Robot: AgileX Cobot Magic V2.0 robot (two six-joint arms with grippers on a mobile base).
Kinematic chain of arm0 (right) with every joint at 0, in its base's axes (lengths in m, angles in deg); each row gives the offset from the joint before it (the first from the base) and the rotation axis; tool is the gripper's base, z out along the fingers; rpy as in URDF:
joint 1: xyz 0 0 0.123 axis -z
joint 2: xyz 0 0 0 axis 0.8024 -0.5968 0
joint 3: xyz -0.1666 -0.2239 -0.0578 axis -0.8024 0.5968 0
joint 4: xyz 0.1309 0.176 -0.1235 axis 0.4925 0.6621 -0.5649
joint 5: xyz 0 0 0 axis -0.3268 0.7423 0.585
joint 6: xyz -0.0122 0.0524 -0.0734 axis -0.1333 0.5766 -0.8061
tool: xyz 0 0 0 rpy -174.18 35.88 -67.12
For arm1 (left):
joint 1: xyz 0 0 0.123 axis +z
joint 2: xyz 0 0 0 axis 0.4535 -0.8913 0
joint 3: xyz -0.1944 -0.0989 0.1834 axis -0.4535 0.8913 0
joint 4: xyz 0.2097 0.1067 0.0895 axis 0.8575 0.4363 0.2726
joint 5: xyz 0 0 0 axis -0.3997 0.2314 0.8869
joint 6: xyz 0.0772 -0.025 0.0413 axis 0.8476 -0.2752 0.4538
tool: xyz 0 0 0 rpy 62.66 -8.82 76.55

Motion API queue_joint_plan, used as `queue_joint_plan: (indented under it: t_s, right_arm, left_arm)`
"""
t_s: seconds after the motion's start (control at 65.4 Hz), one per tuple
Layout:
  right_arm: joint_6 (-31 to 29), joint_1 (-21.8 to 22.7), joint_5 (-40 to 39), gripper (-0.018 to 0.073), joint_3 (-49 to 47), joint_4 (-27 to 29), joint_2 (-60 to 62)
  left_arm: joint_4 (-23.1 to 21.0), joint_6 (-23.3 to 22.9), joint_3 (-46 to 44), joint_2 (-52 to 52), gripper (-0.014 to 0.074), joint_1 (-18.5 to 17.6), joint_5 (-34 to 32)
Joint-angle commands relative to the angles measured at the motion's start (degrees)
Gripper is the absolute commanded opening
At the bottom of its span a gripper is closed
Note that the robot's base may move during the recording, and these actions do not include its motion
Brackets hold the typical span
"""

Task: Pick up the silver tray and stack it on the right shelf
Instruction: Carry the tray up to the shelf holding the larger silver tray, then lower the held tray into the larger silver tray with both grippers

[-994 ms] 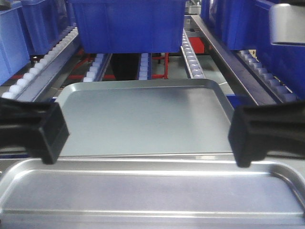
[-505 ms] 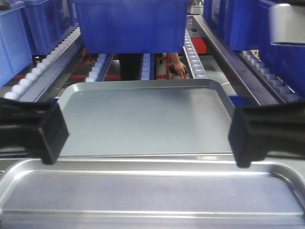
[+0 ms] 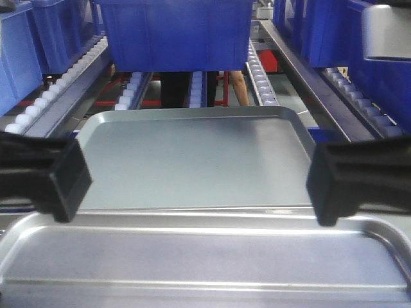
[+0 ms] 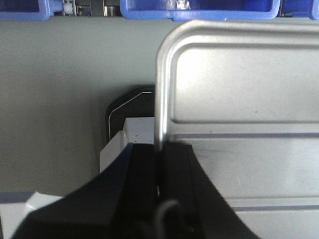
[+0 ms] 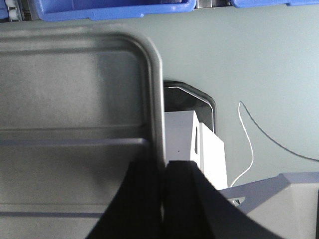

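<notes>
**Both grippers pinch the tray's short ends**

The left gripper (image 4: 159, 149) is closed narrow on the left rim of the silver tray (image 4: 239, 94). The right gripper (image 5: 163, 167) clamps the right rim likewise. The tray hangs between them at the near side, long axis left to right. Just beyond and lower lies the dull grey tray (image 3: 192, 160) on the right shelf (image 3: 259, 78) (my guess: the stacking spot). A blue bin (image 3: 173, 32) stands well beyond its far edge.

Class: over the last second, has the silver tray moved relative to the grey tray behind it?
No: the silver tray keeps its far rim just before the grey tray's near edge.
</notes>
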Motion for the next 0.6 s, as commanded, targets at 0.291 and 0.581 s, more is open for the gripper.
queue_joint_plan:
  t_s: [0.291, 0.581]
  right_arm:
    - [-11.0, 10.3, -6.7, 0.0069, -6.1, -10.5, 0.7]
    - [-19.4, 23.9, -18.6, 0.0069, -13.6, -10.5, -8.5]
  left_arm:
    - [5.6, 12.3, -1.7, 1.3, -0.01, 13.9, -6.5]
    - [2.6, 26.1, -5.8, -1.9, -0.01, 29.9, -17.8]
